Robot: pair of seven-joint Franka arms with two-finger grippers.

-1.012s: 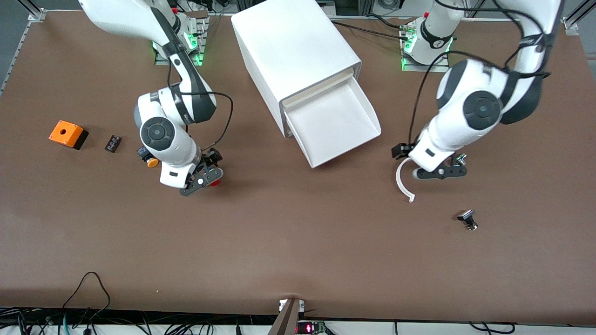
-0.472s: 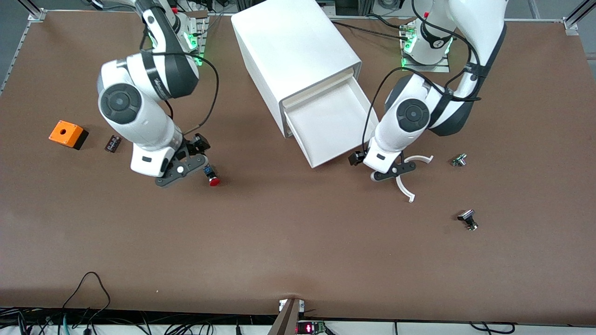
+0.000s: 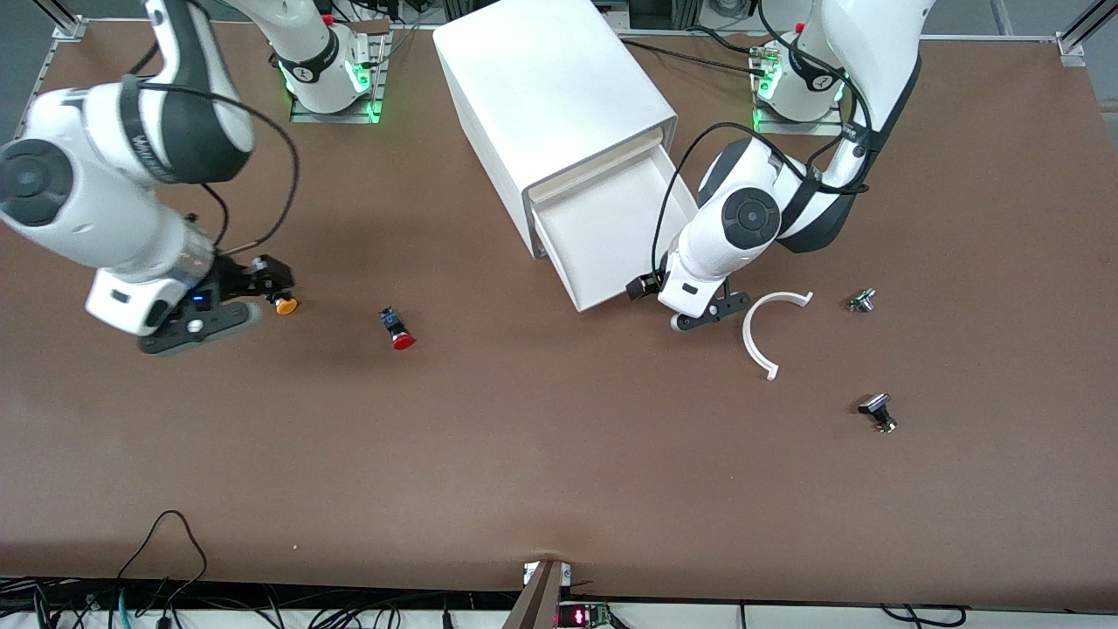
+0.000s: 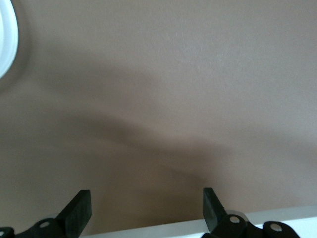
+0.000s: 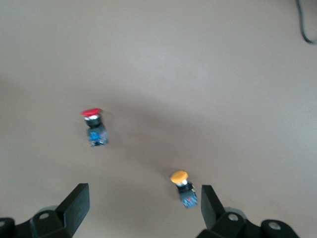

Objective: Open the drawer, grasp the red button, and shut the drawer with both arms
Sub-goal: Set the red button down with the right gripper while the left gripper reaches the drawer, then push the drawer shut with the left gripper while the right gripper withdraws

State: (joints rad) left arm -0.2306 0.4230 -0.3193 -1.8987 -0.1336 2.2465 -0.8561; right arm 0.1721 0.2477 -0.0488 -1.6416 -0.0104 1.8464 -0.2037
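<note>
The drawer [image 3: 616, 231] stands pulled out of the white cabinet [image 3: 550, 96], and what shows of its tray is empty. The red-capped button [image 3: 400, 335] lies on its side on the table, toward the right arm's end from the drawer. It also shows in the right wrist view [image 5: 93, 127]. My right gripper [image 3: 196, 325] is open and empty, over the table beside the orange-capped button [image 3: 283, 304]. In its wrist view [image 5: 143, 210] that orange-capped button [image 5: 182, 185] lies near one finger. My left gripper [image 3: 706, 314] is open and empty, low beside the drawer's front corner. In its wrist view [image 4: 146, 210] the drawer's white edge [image 4: 173, 229] lies under the jaws.
A white curved strip [image 3: 762, 336] lies on the table by the left gripper, and its curved middle shows in the left wrist view [image 4: 7, 47]. Two small black-and-silver parts [image 3: 862, 300] [image 3: 878, 412] lie toward the left arm's end.
My right gripper has swung away from the red-capped button toward the right arm's end, leaving it on the table. My left gripper has moved off the curved strip to the drawer's front corner.
</note>
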